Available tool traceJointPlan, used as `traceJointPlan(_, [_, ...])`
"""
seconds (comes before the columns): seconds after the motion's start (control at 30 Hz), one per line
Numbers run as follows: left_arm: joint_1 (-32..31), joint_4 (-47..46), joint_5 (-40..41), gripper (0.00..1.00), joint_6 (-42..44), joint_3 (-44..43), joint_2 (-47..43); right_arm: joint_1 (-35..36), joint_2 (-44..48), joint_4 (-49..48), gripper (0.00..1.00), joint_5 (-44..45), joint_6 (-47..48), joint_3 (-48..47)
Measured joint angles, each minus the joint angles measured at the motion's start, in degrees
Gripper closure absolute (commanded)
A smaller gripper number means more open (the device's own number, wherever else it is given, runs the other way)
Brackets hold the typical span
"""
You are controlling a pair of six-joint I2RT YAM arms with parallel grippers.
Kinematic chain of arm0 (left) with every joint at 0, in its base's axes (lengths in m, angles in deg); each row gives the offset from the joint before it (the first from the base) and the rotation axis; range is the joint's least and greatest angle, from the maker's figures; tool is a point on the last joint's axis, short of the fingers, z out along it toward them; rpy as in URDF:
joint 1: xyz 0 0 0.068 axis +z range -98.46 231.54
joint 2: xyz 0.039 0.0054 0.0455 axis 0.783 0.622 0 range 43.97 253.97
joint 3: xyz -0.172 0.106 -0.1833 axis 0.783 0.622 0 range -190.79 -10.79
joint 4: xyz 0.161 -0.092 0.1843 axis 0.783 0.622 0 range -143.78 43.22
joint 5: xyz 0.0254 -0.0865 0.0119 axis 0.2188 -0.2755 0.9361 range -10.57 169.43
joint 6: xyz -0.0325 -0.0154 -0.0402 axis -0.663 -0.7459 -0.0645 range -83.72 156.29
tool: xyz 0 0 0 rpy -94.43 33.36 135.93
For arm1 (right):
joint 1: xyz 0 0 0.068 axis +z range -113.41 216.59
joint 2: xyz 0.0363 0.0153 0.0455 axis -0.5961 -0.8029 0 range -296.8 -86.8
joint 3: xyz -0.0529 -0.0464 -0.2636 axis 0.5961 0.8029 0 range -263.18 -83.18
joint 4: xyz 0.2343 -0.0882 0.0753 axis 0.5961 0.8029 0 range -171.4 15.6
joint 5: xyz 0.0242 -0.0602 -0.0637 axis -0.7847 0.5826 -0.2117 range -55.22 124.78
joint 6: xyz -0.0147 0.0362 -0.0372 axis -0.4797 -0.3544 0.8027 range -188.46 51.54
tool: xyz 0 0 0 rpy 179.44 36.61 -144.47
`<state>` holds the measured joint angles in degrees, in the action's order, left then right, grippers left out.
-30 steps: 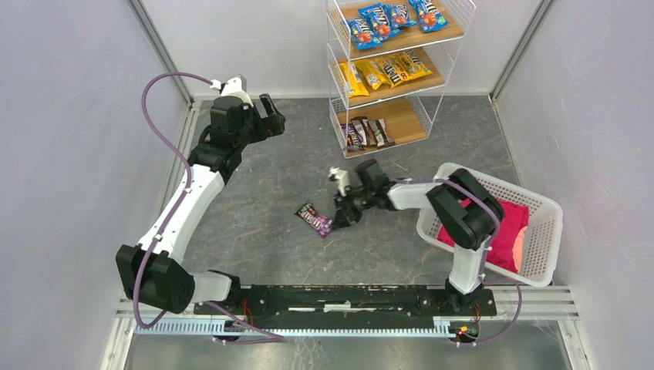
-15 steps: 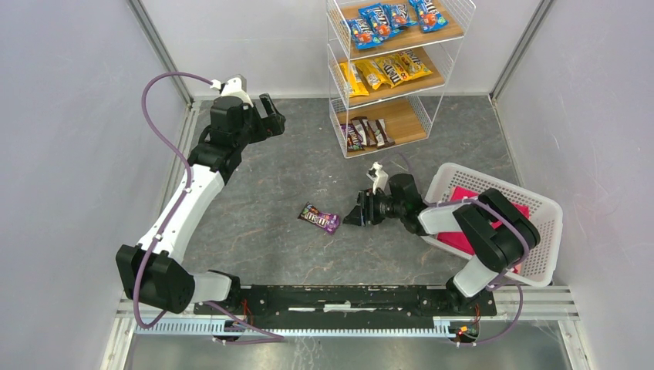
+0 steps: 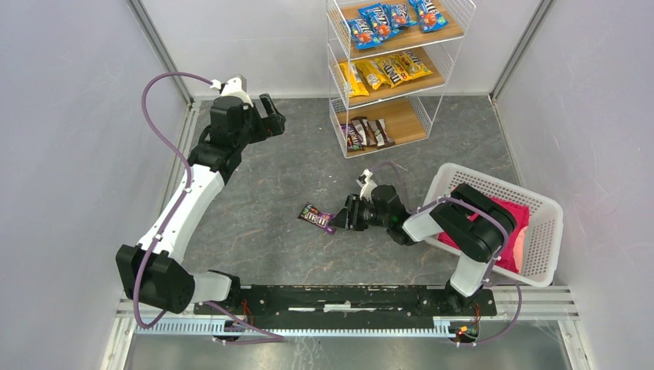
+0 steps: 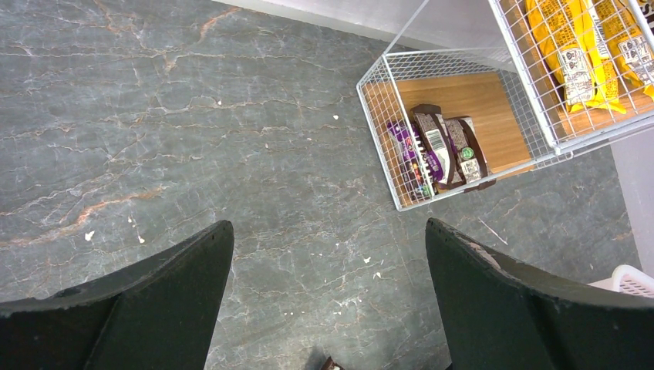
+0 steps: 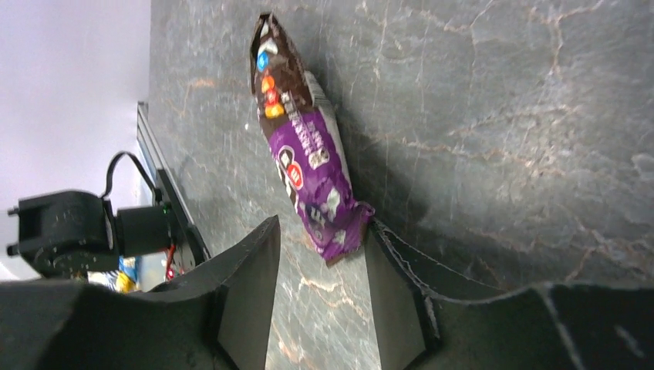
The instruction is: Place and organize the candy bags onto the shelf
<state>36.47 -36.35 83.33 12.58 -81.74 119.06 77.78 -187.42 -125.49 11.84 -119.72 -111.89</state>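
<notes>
Lying flat on the grey marbled tabletop point(image 3: 254, 200), one purple-and-brown candy bag point(image 3: 316, 218) sits alone, well apart from the shelf point(image 3: 405, 116). The shelf already carries blue bags point(image 3: 389, 17) on top, yellow bags point(image 3: 382, 73) in the middle and brown and purple bags point(image 3: 366, 132) below. The right gripper point(image 5: 320, 231) has its fingers parted around the bag's purple end, which seems to touch one finger point(image 5: 385, 262). The left gripper point(image 4: 328, 254) hangs spread wide above bare tabletop, left of the shelf. A white lattice basket point(image 3: 540, 231) holds a pink cloth point(image 3: 505, 231).
</notes>
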Motion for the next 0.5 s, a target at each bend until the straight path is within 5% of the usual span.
traceJointPlan(0.23, [0.0,0.0,0.0,0.0,0.0,0.0,0.0,0.46,-3.15,-1.01,0.79,4.2,-2.89,-2.14])
traceJointPlan(0.5, [0.0,0.0,0.0,0.0,0.0,0.0,0.02,0.66,-1.03,-0.7,0.95,5.03,-1.81,-2.14])
